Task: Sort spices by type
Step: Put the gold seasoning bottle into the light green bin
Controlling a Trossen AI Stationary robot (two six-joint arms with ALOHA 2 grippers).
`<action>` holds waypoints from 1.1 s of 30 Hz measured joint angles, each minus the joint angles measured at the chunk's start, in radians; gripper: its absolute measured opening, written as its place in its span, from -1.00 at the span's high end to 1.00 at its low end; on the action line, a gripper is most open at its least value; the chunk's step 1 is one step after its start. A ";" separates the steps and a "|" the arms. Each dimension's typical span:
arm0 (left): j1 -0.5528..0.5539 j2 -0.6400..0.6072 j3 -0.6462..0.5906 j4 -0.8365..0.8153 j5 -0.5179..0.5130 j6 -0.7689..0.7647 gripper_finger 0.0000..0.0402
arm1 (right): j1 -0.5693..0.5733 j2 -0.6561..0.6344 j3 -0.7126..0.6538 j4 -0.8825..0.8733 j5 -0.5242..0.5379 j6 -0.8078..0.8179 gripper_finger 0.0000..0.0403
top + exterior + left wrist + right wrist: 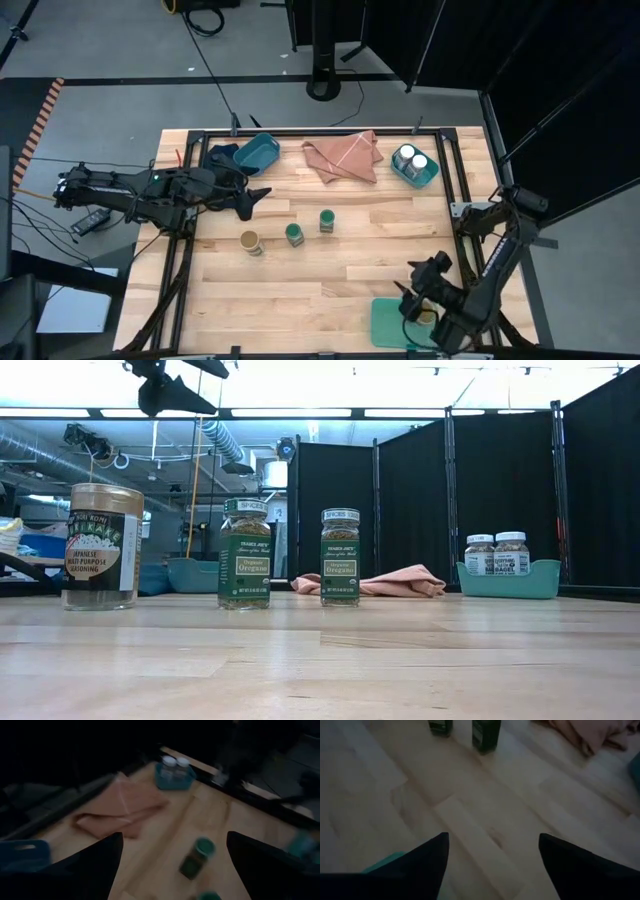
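- High view: a tan-topped jar (pixel 250 241) and two green-lidded jars (pixel 293 234) (pixel 327 220) stand in a row at the table (pixel 340 290) centre. The two white-lidded jars (pixel 411 159) sit in a teal bin (pixel 428 176) beside the pink cloth (pixel 343 156). The left gripper (pixel 255 197) hovers spread between the green-lidded jars and a second teal bin (pixel 256 153); the right gripper (pixel 409 278) is spread above a green tray (pixel 385 320).
- Low view: the tan-topped jar stands apart from the green pair, with the cloth behind.
- Left wrist view: its fingers (pixel 95 865) are apart and empty.
- Right wrist view: its fingers (pixel 420 865) are apart and empty.
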 joint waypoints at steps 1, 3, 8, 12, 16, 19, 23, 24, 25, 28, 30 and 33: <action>0.000 0.000 0.000 -0.004 0.030 0.000 -0.81 | -0.009 0.000 0.000 0.000 0.000 -0.014 -0.55; 0.000 0.000 0.000 -0.021 0.091 0.005 -0.81 | -0.027 0.000 0.000 -0.001 0.001 -0.048 -0.53; 0.000 0.000 0.000 -0.045 0.212 0.018 -0.81 | -0.066 0.000 0.000 -0.004 0.063 -0.098 -0.51; 0.000 0.000 0.000 -0.086 0.324 0.000 -0.81 | -0.095 0.000 0.000 -0.005 0.099 -0.108 -0.50; -0.007 0.000 0.000 -0.184 0.398 -0.050 -0.81 | -0.109 0.000 0.000 -0.005 0.101 -0.113 -0.50; -0.023 0.000 0.000 -0.250 0.394 -0.064 -0.81 | -0.113 0.000 0.000 -0.002 0.116 -0.112 -0.50; -0.050 0.000 0.000 -0.291 0.356 -0.094 -0.81 | -0.119 0.000 0.000 -0.001 0.124 -0.090 -0.50; -0.058 0.000 0.000 -0.302 0.345 -0.104 -0.81 | -0.121 0.000 0.000 -0.001 0.124 -0.087 -0.50; -0.066 0.000 0.000 -0.319 0.338 -0.111 -0.81 | -0.121 0.000 0.000 -0.001 0.125 -0.086 -0.50; -0.095 0.008 0.000 -0.390 0.319 -0.133 -0.81 | -0.123 0.000 0.000 0.002 0.125 -0.085 -0.49; -0.118 0.020 0.000 -0.415 0.310 -0.134 -0.81 | -0.123 0.000 0.000 0.004 0.126 -0.084 -0.48; -0.158 0.050 0.000 -0.408 0.283 -0.132 -0.81 | -0.128 0.000 0.000 0.009 0.126 -0.084 -0.48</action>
